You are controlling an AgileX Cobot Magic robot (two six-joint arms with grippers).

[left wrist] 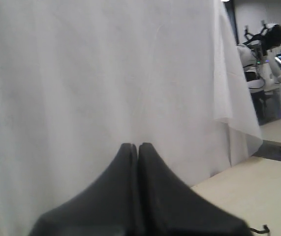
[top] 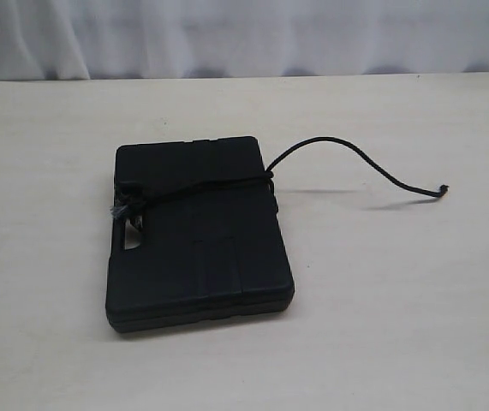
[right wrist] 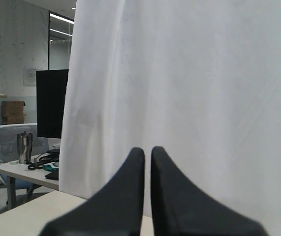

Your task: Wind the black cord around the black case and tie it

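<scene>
While jaws are pressed together, the black left gripper (left wrist: 138, 147) and black right gripper (right wrist: 147, 151) are aimed at a white cloth curtain (left wrist: 106, 73).

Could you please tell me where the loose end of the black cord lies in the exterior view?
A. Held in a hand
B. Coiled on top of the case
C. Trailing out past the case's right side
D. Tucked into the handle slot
C: the cord crosses the case, then arcs out to the right over the table, with no hand near it.
</scene>
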